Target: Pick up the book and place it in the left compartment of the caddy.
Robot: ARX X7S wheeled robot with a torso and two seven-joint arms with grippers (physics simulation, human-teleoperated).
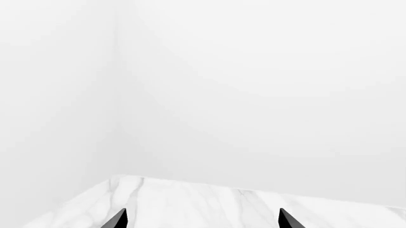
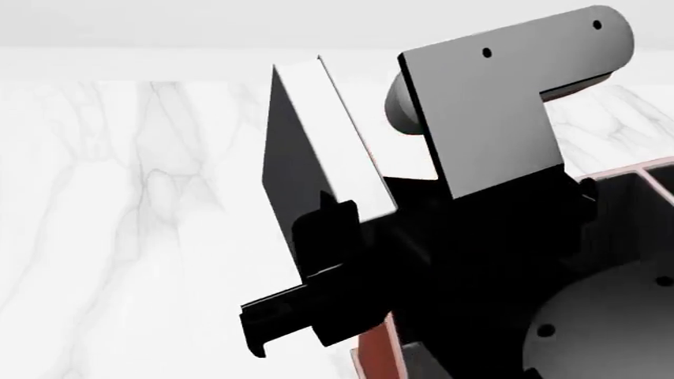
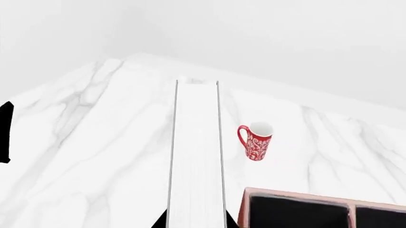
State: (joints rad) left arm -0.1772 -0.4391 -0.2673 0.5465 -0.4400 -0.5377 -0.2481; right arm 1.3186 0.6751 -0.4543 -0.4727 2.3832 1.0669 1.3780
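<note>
My right gripper [image 3: 197, 223] is shut on the book [image 3: 197, 156]. The book's white page edges run away from the jaws, above the marble table. In the head view the book [image 2: 316, 134] is held up, black cover and white pages showing, with the black gripper [image 2: 316, 308] clamped on its lower end. The caddy's reddish-brown rim [image 3: 244, 209] and black interior lie just right of the book. In the head view my arm mostly hides the caddy [image 2: 374, 355]. I cannot tell which section is the left compartment. My left gripper [image 1: 203, 223] is open and empty over the table.
A red patterned mug [image 3: 256, 141] stands upright on the marble table [image 3: 95, 142], beyond the caddy and right of the book. A white wall and a room corner lie behind the table's far edge. A black shape [image 3: 5, 133] shows at the right wrist view's edge.
</note>
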